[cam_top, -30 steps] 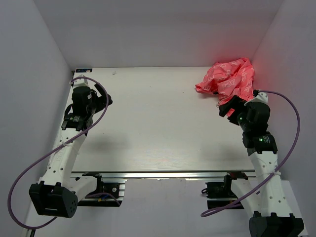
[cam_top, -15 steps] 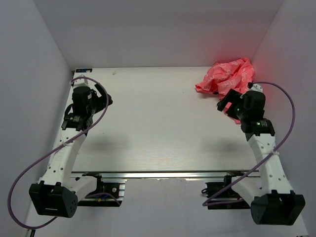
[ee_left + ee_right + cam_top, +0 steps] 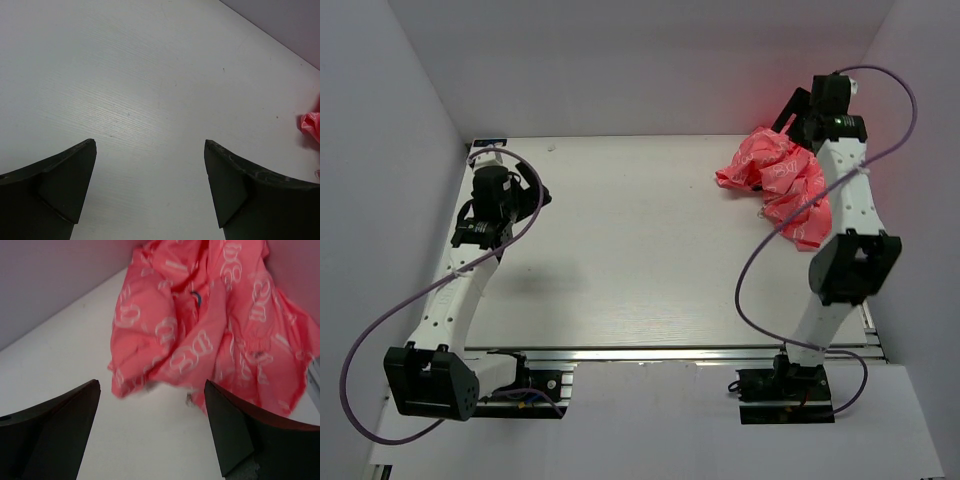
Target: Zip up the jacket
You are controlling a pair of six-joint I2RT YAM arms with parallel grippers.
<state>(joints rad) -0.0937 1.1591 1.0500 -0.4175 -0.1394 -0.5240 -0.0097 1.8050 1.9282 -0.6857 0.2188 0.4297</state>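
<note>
Both grippers gaped wide, empty. Crumpled jacket [image 3: 170, 325] lay just ahead of the right gripper [image 3: 151, 384], apparently untouched; left gripper [image 3: 150, 142] hovered well apart.

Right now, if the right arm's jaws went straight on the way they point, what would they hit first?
Most likely the crumpled pink jacket, heaped on the table straight ahead between the open jaws; how far off it lies is hard to judge.
</note>
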